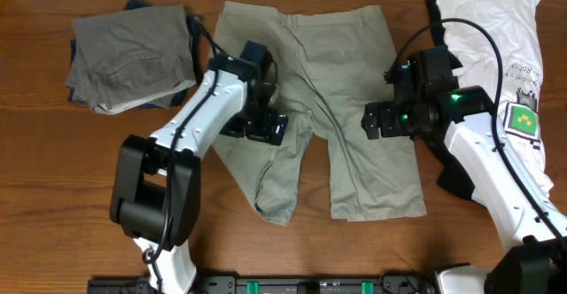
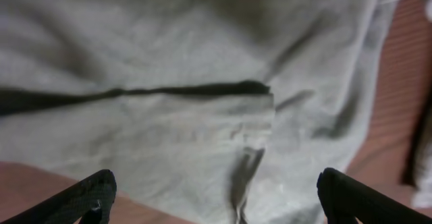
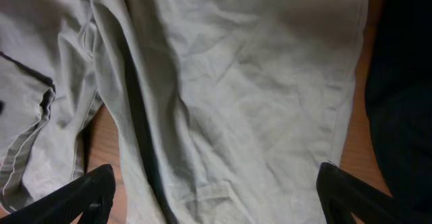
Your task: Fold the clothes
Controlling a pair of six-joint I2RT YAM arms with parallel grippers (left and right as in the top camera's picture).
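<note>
The khaki-green shorts (image 1: 354, 81) lie spread flat in the middle of the table, waistband at the far side, left leg rumpled. My left gripper (image 1: 266, 127) is open over the left leg near the crotch. In the left wrist view its fingers (image 2: 88, 196) stand wide apart above a pocket flap of the shorts (image 2: 202, 82), holding nothing. My right gripper (image 1: 379, 119) is open over the right leg's outer part. In the right wrist view the shorts (image 3: 256, 82) fill the gap between its spread fingertips (image 3: 351, 193), with nothing gripped.
A folded grey and navy pile (image 1: 133, 55) sits at the far left. A white T-shirt (image 1: 496, 37) with a green print lies at the right, with a black piece (image 1: 456, 177) beside it, also in the right wrist view (image 3: 405, 82). Bare wood (image 1: 71, 170) shows in front.
</note>
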